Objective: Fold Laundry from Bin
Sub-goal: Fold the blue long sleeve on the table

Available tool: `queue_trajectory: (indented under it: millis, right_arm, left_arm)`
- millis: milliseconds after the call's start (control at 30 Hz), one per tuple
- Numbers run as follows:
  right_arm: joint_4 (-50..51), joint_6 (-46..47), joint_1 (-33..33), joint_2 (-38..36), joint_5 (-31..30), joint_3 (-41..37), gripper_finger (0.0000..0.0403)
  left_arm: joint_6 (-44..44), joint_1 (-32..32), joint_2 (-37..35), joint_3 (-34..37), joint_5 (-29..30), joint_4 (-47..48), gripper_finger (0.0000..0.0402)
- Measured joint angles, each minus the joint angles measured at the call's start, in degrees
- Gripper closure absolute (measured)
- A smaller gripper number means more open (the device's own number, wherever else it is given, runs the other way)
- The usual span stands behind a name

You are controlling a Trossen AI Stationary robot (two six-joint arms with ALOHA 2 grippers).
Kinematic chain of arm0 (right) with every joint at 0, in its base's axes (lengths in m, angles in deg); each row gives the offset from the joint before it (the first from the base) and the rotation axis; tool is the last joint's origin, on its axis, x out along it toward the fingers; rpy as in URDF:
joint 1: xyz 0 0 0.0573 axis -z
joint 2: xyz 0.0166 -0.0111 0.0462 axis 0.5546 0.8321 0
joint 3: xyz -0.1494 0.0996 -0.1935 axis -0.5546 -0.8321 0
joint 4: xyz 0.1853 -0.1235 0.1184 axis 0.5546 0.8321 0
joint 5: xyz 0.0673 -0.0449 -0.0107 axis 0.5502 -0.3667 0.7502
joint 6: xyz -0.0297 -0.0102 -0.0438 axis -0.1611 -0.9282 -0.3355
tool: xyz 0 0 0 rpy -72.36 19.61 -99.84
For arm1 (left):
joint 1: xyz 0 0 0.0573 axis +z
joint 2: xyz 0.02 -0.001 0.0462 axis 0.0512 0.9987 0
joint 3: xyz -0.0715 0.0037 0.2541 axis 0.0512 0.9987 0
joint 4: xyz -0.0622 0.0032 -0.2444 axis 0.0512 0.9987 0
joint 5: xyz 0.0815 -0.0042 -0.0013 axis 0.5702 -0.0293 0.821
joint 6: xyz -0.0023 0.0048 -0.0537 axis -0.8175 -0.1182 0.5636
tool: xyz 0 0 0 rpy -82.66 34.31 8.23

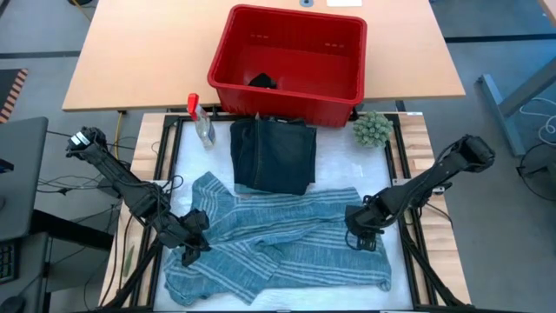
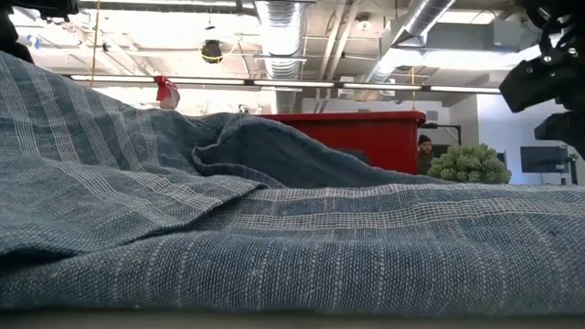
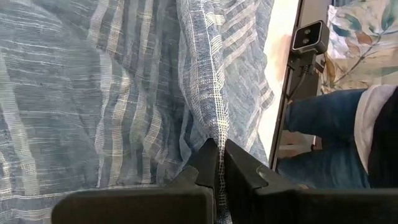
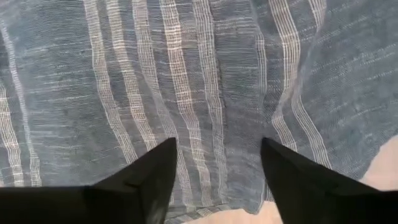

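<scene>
Left gripper [image 3: 217,163] is clamped on a raised ridge of the striped blue garment [image 1: 287,239], at the cloth's left side near the table's front; its fingers [image 3: 202,163] meet with only the pinched fold between them. Right gripper [image 4: 217,177] hangs over the same garment's right portion with jaws spread apart and nothing between them; striped cloth lies flat directly beneath the gap; the garment's edge and bare table surface show just beyond one fingertip.

Handling judgement: the fabric appears thin, loosely woven and limp; it will drape, crease and slide rather than hold shape; a grip at a hem, corner or pinched ridge should hold better than one on flat cloth.

Outward: a dark folded garment [image 1: 274,155] lies between the striped one and the red bin [image 1: 287,61]; a black item [image 1: 262,81] remains inside the bin; a spray bottle [image 1: 201,120] and a fuzzy green ball [image 1: 372,129] flank the dark garment.
</scene>
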Motion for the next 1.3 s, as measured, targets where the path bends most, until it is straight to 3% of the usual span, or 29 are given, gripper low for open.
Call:
queue_trajectory:
  millis: [167,433,567,833,1300]
  right_arm:
    - [0.15,-1.98,-0.02,-0.20,-1.31,-0.01,0.0118]
    - [-5.12,-1.24,-0.59,-0.16,-2.06,-4.13,0.0126]
    - [-4.57,-0.83,-1.59,-0.40,-1.67,-3.44,0.0182]
    - [-2.09,-0.41,-1.88,-0.62,-1.67,-3.15,0.0375]
    - [3.98,-1.16,-1.79,-5.86,-3.29,0.70,0.0378]
  left_arm:
    - [0.09,0.00,0.00,0.01,-0.39,-0.53,0.0401]
    - [0.48,0.00,0.00,0.02,0.09,-1.10,0.0401]
    - [0.50,0.00,0.00,0.02,0.11,-1.08,0.0401]
    - [-0.72,0.00,0.00,0.02,0.24,-0.66,0.0401]
    - [-1.16,0.01,0.00,0.02,0.09,-0.51,0.0401]
